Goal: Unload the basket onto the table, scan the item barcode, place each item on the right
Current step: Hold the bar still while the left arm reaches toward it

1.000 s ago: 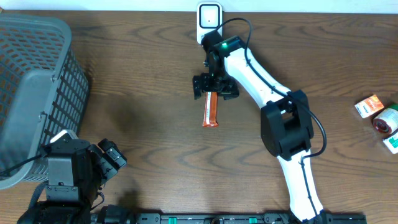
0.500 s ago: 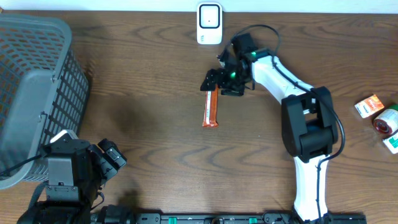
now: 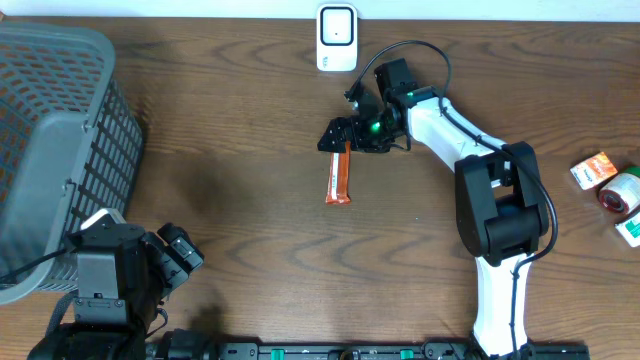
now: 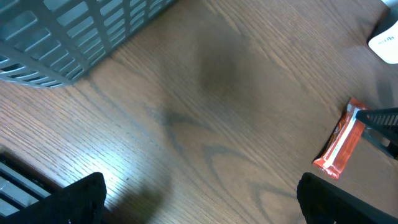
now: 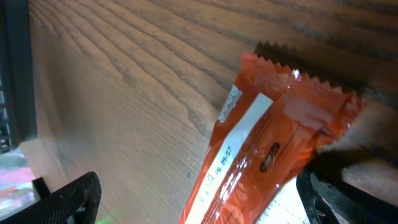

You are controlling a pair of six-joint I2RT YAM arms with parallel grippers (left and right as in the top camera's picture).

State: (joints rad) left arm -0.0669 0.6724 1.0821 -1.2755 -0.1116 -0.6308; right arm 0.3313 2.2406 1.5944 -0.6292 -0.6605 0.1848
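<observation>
Firstly, right fingers [image 5: 65, 200]: released and spread wide, black, at the two lower corners of the wrist view; they grasp nothing.
Right gripper [image 3: 342, 140]: low over the far end of the snack bar [image 3: 340, 180].
Right arm: white links with black joints, reaching forward from the near edge and bending left toward the bar; a black cable loops above it.
Snack bar: flat on the table [image 3: 230, 200], just in front of the scanner [image 3: 337, 37], its far end between the open fingers; glossy orange wrapper, zigzag crimped edge, white strip with small print.
Left gripper [image 3: 180, 252]: fingers apart and empty, high at the near left corner.
Table: brown wood with wavy grain.
Scanner: white, rounded, at the far edge.
Basket [image 3: 60, 150]: grey plastic lattice, beside the left arm.
</observation>
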